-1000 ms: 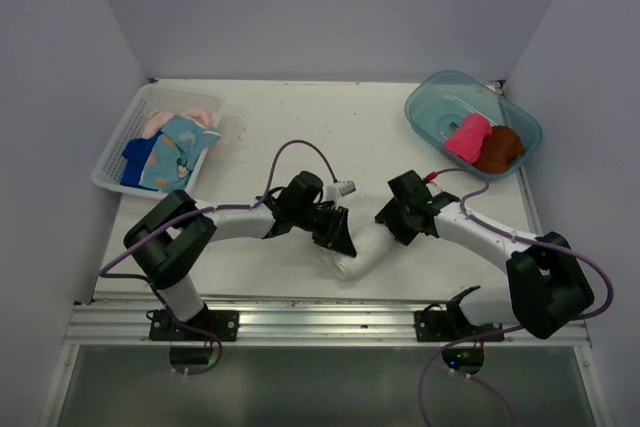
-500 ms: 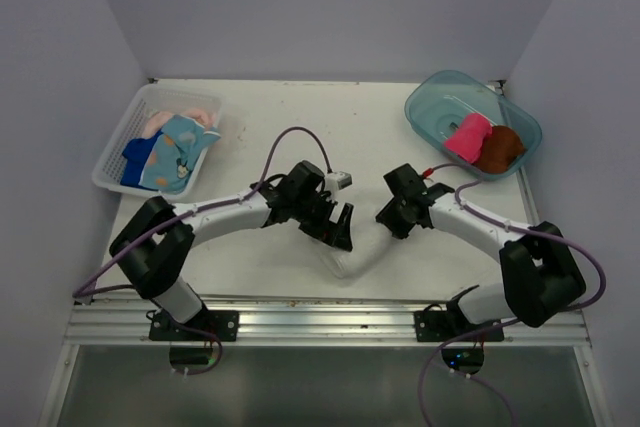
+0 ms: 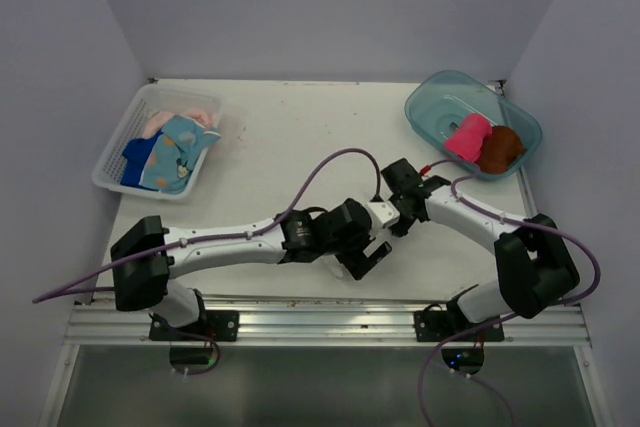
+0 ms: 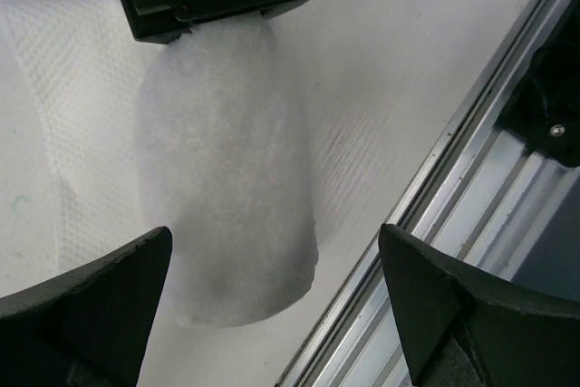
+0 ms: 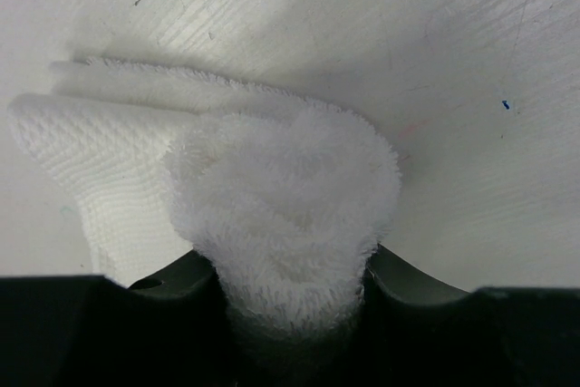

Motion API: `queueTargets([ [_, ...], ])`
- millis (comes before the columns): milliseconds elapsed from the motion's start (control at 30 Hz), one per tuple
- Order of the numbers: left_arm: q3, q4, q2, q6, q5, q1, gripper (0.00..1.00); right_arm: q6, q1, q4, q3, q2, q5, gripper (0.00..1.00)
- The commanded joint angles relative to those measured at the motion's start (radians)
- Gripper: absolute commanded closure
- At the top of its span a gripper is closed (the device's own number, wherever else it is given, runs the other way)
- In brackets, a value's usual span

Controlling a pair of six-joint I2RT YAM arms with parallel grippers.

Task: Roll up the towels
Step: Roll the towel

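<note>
White towel point(image 5: 285, 197), rolled, at the near edge of the table point(image 5: 453, 61), beside the rail point(image 4: 471, 188).
Right gripper point(image 5: 290, 283) pinches one end of the roll; left gripper point(image 4: 272, 305) hangs over the other end, fingers wide apart. Soft, light terry likely springs loose: squeeze across the roll's middle, trapping the loose flap.

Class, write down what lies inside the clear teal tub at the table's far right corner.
Inside the tub, a hot pink towel and a brown towel lie side by side at its near end. Anything beneath them is covered.
</note>
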Motion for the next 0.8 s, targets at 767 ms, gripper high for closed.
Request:
queueTargets([
  [767,-0.008,0.038,0.228,0.011,-0.370,-0.111,0.12,0.003,-0.003,-0.017,0.040,0.001,-0.047,0.94],
])
